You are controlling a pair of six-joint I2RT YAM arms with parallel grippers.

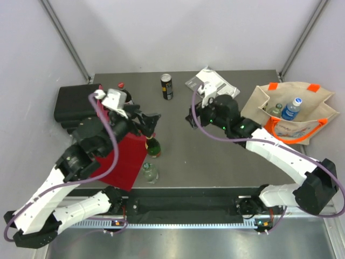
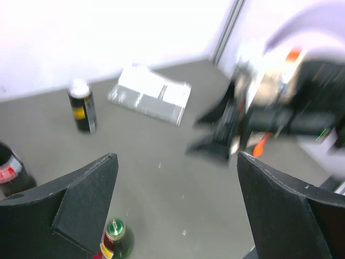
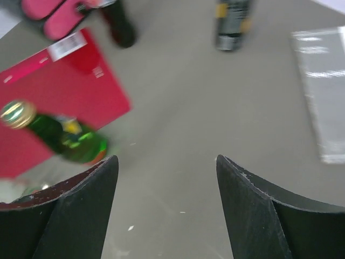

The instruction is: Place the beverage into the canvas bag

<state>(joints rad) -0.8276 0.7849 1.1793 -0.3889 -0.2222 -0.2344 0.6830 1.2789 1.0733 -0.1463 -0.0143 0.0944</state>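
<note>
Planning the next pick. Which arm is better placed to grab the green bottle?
Right. The left gripper is open but high up, well away from the green bottle, whose cap shows close to its finger in the wrist view. The right gripper is open and empty, lower and nearer the bottle.

A dark grey matte desk (image 1: 215, 156) fills the middle of the overhead frame, and the close views show a few tiny white specks on it. Plain pale walls close it in on three sides: a back wall (image 1: 183, 32) across the top, a left wall (image 1: 27, 59) and a right wall (image 1: 331, 65). A slim grey metal post (image 1: 64, 39) slants down the upper left corner, and a second grey post (image 1: 304, 36) slants down the upper right. Along the bottom runs a black rail (image 1: 183, 205) above a white slotted strip (image 1: 183, 223), with a dull grey metal panel (image 1: 302, 245) at lower right. The light is soft and even, and shadows are faint.
</note>
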